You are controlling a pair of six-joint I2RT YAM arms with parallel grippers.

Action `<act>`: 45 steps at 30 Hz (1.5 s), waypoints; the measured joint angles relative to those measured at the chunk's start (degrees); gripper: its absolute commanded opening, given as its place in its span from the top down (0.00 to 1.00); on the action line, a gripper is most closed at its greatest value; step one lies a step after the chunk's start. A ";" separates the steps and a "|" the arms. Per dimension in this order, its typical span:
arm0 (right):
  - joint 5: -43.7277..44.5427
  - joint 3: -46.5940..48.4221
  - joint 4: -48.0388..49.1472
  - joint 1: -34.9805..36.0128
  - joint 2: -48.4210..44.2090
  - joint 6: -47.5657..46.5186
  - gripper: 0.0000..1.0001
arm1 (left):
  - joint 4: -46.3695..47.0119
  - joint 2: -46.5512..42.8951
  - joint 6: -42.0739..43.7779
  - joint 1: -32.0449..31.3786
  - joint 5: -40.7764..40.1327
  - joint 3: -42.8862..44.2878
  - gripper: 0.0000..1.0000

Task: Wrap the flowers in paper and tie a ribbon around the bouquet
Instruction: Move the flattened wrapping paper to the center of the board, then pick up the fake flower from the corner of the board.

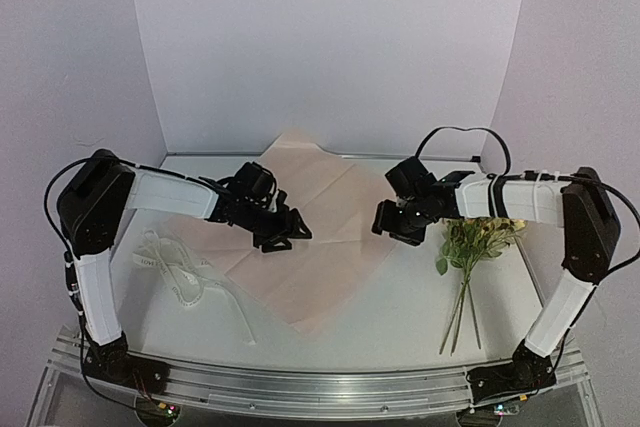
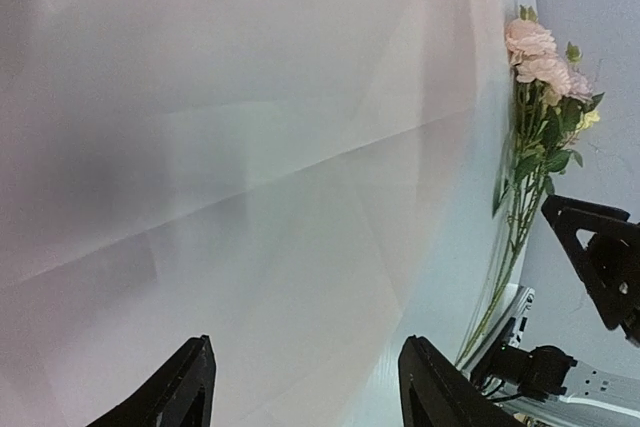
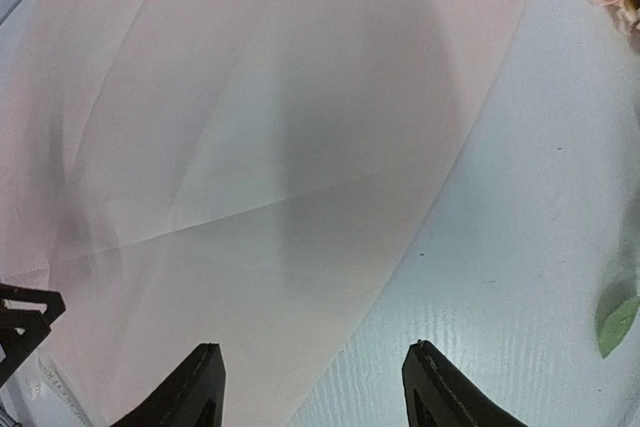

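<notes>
One sheet of pink paper (image 1: 320,237) lay on the single tabletop (image 1: 400,307). There was one bunch of flowers (image 1: 478,239), with at least two pale pink blooms (image 2: 530,39) countable in the left wrist view; the full number of blooms could not be told. There was one white ribbon (image 1: 180,272). Two hands were there, one left hand (image 1: 284,232) and one right hand (image 1: 393,224), each with two fingers (image 2: 180,392).

At centre of the table (image 1: 400,317), the paper (image 1: 310,237); left of it, just beside, the ribbon (image 1: 172,259); right of it, apart, the flowers (image 1: 468,252), blooms rearward.
</notes>
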 measured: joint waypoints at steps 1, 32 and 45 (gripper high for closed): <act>-0.24 0.49 0.19 1.11 1.38 0.09 0.40 | 0.61 1.42 0.42 -0.02 0.34 0.15 0.35; 8.79 -14.06 -0.69 -2.38 -11.23 5.61 0.16 | -4.30 -5.62 6.02 -3.91 2.99 -12.74 0.34; 14.13 -24.97 -8.08 -13.01 -20.59 5.22 0.13 | -8.36 -6.29 7.29 -3.47 1.90 -2.01 0.32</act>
